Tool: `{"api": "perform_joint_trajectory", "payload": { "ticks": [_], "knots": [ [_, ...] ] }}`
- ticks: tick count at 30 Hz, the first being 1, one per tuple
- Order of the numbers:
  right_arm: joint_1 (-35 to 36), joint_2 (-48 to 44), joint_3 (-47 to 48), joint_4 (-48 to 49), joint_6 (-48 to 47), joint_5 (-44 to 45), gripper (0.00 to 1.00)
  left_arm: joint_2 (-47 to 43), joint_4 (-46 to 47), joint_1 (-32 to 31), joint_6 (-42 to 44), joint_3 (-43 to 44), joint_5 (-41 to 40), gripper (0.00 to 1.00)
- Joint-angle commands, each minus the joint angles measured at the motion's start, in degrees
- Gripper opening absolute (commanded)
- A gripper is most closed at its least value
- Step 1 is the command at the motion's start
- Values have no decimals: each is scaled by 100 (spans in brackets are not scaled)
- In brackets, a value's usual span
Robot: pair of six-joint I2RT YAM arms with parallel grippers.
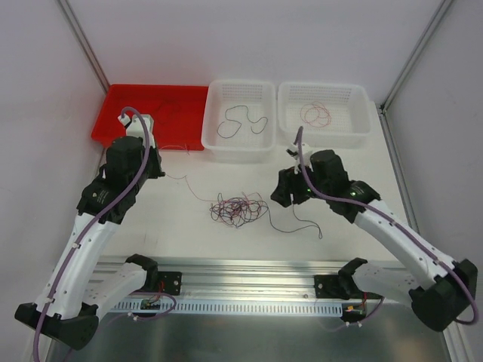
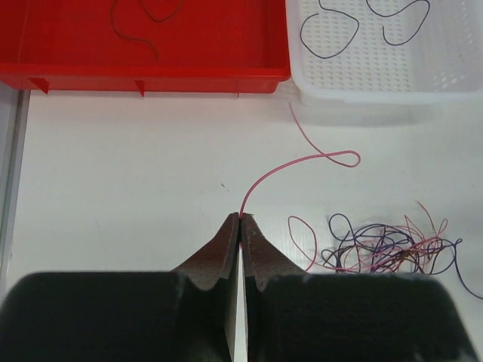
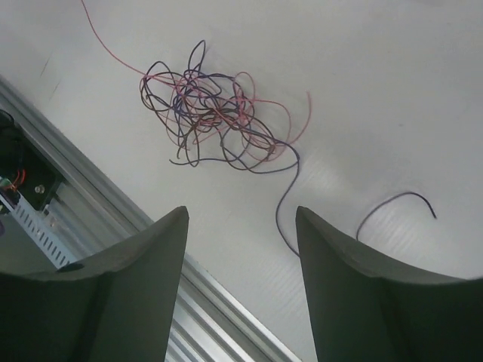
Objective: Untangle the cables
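A tangle of red, black and purple cables (image 1: 238, 209) lies mid-table; it also shows in the left wrist view (image 2: 385, 253) and the right wrist view (image 3: 211, 113). My left gripper (image 1: 160, 173) (image 2: 241, 219) is shut on one red cable (image 2: 302, 161) that curls right toward the tangle. My right gripper (image 1: 284, 194) (image 3: 241, 213) is open and empty, just right of the tangle, above a purple strand (image 3: 283, 215) trailing out of it. The strand's loose far end (image 3: 396, 200) lies on the table.
A red tray (image 1: 113, 124) at the back left holds a thin cable (image 2: 143, 34). A white basket (image 1: 240, 151) holds dark cables (image 1: 241, 121); another white basket (image 1: 324, 136) holds red cable (image 1: 317, 115). A metal rail (image 1: 249, 283) runs along the near edge.
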Motion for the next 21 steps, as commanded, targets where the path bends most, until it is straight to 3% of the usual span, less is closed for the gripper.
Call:
{"api": "perform_joint_trajectory", "payload": {
  "ticks": [1, 9, 21],
  "knots": [
    [385, 793, 288, 1098, -360, -522, 61, -189, 190, 20, -201, 178, 86, 0],
    [1141, 2875, 1438, 1564, -1063, -715, 46, -304, 137, 28, -376, 213, 60, 0],
    [1564, 4468, 2072, 1934, -1213, -1278, 41, -216, 111, 20, -403, 275, 174, 0]
  ]
}}
